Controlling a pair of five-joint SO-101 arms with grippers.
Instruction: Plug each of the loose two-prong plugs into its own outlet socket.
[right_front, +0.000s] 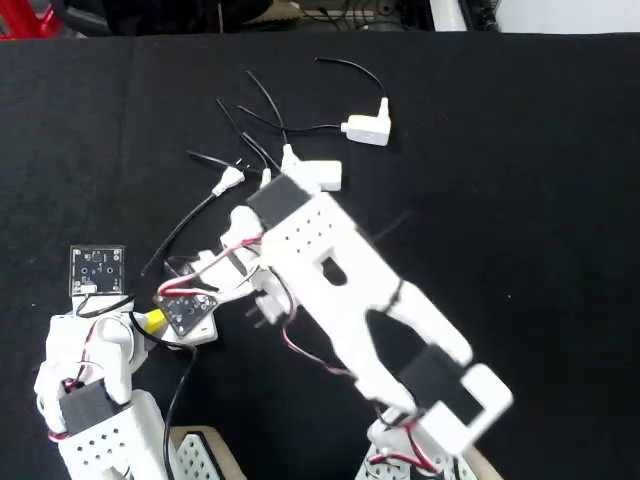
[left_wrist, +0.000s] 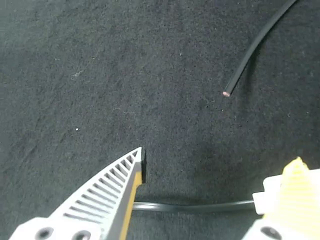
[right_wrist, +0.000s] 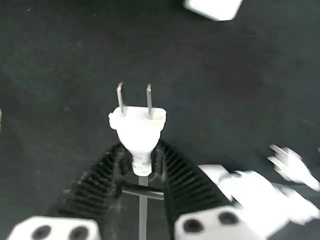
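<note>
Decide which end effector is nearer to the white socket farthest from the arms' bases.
Right. The right end effector, holding a plug, is at the middle of the table, the socket beyond it; the left end effector sits farther back, leftward.

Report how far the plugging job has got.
Done: unclear; the far white block may already hold a plug. In hand: the right gripper is shut on a white two-prong plug, prongs free. Remaining: seating it, then the second white plug with black cord lying loose on the black cloth.
</note>
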